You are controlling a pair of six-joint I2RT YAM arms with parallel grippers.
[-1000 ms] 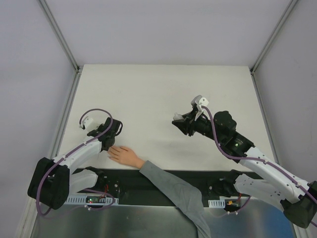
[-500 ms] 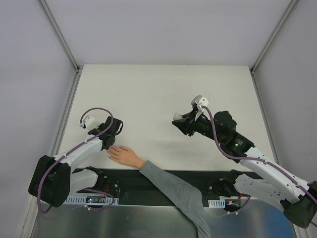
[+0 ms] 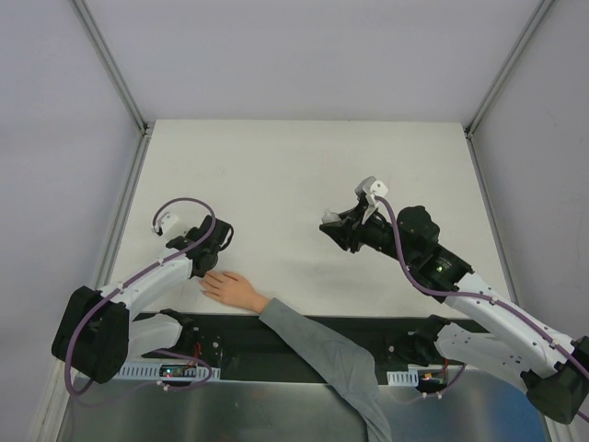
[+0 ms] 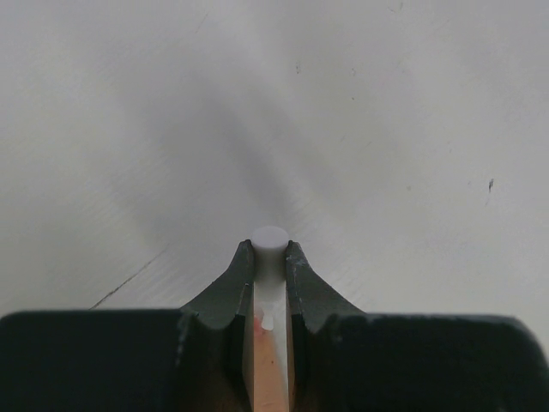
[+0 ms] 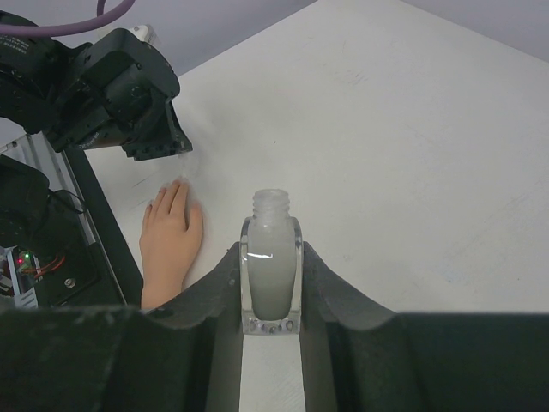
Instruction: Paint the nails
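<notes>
Nails (image 5: 176,190) skin-coloured, left hand (image 4: 270,248) pinching round white cap (image 4: 270,234), right hand (image 5: 272,254) gripping glass bottle (image 5: 271,273)

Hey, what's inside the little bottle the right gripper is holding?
Milky whitish liquid fills the bottle nearly to its open, capless neck. The right gripper has its fingers over the bottle's sides and lower corners, hiding those.

Cannot tell the nails (image 5: 177,189) from skin, too small, just beneath the left gripper (image 4: 270,255). Hides all but the top of a white cylinder (image 4: 271,236) between its fingers. From above, barely shows the bottle (image 3: 329,219) in the right gripper (image 5: 271,257).
</notes>
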